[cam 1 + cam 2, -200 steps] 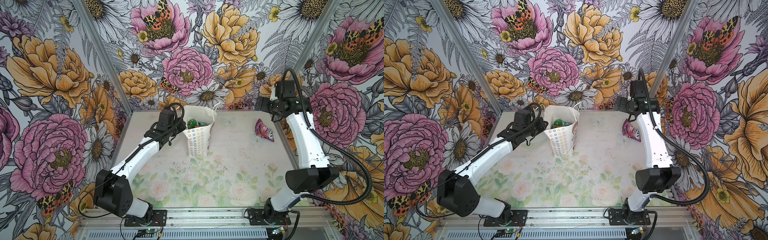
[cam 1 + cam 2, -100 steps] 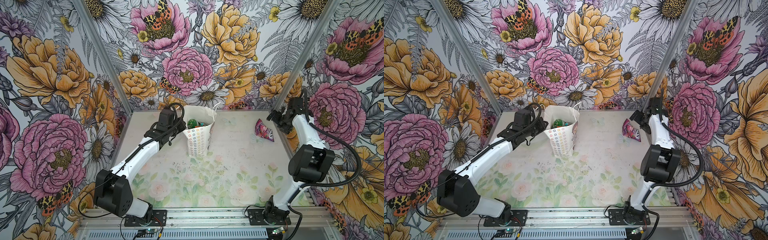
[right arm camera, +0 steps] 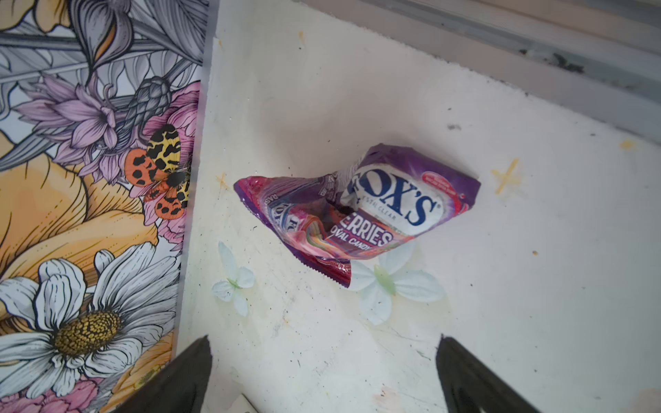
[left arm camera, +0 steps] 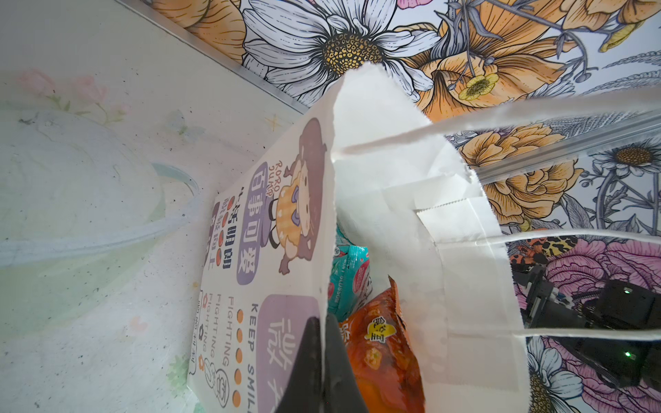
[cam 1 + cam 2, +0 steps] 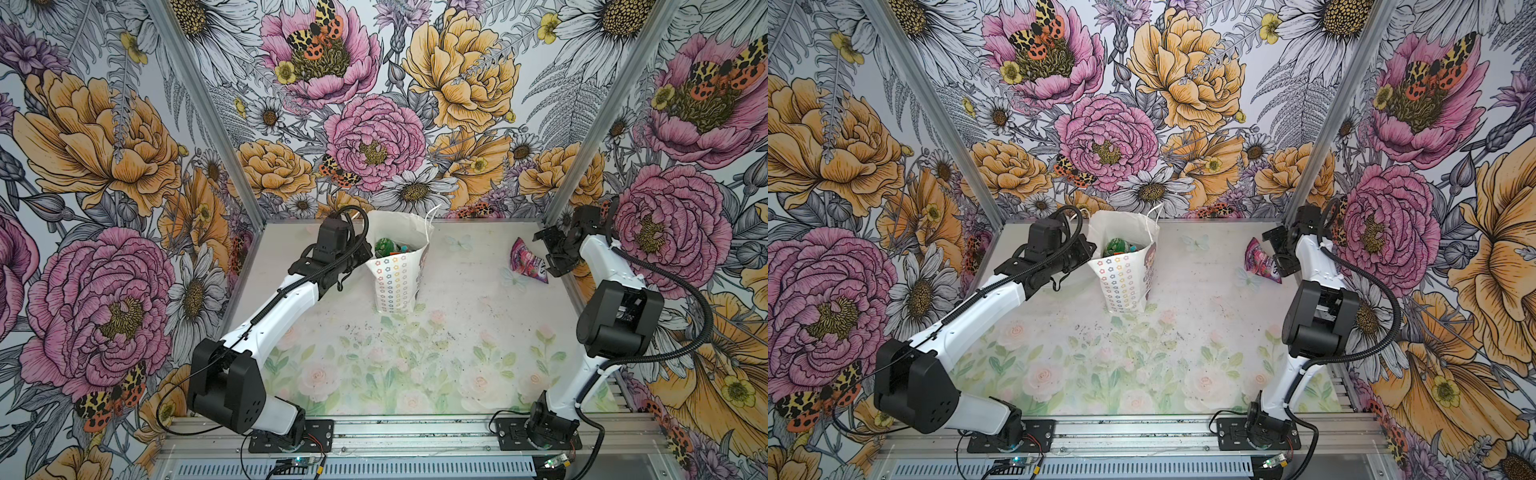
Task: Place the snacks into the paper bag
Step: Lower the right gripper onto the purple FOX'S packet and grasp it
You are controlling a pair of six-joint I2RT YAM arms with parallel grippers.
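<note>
**A:** How far along is it?

**B:** Nearly done, I'd say. The paper bag (image 5: 397, 282) stands upright at the back of the table (image 5: 457, 340), left of centre. In it I can see a green packet (image 5: 384, 247), a teal packet (image 4: 348, 275) and an orange packet (image 4: 379, 343). What lies under them I cannot tell. One purple packet (image 3: 357, 211) lies out on the table at the far right, near the wall. That one is left to do.

**A:** And the arms?

**B:** The left arm reaches low to the bag's left side. The left gripper (image 4: 323, 321) is pinched closed on the bag's rim, one finger inside and one outside, seemingly steadying the mouth. The right arm is bent close along the right wall. The right gripper (image 3: 323, 343) tilts down toward the purple packet with its jaws spread wide. It is empty, near the packet but not touching it.
</note>
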